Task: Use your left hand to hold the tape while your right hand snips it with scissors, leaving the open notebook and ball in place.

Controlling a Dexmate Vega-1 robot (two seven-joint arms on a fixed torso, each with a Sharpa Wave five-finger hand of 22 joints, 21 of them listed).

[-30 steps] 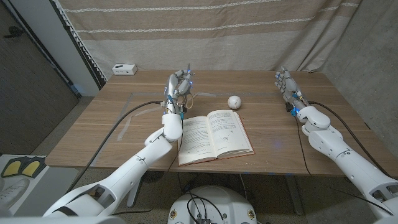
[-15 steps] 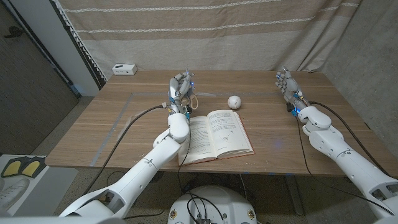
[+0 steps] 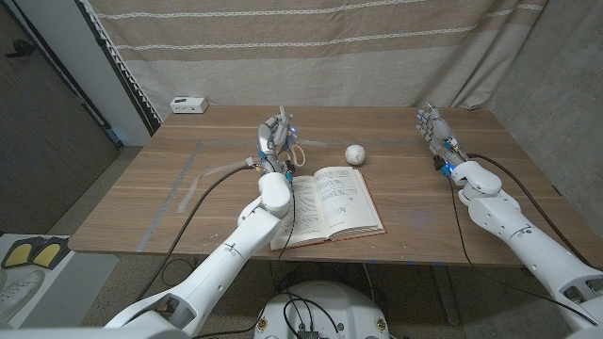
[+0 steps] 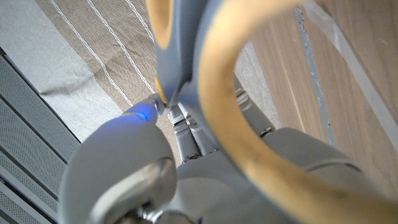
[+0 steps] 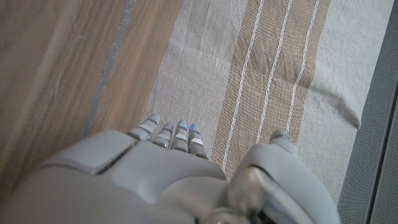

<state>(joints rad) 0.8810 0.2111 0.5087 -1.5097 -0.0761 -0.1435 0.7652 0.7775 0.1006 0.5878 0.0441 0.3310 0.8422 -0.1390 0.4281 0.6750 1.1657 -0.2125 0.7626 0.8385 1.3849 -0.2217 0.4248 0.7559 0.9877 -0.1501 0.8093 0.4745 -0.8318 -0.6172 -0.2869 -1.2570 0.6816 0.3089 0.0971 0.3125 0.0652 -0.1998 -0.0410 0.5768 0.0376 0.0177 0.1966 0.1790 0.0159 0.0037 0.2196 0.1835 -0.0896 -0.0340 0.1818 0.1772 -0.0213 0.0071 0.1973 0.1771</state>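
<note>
Since the left hand [image 3: 276, 137] grips what appears to be the scissors, we note the right hand [image 3: 434, 129] stands well apart, fingers extended, holding nothing.

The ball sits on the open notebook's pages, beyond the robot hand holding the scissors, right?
Not quite. The head view shows the white ball on the bare wooden table, just beyond the open notebook, not on its pages. The left robot hand does hold the scissors.
</note>
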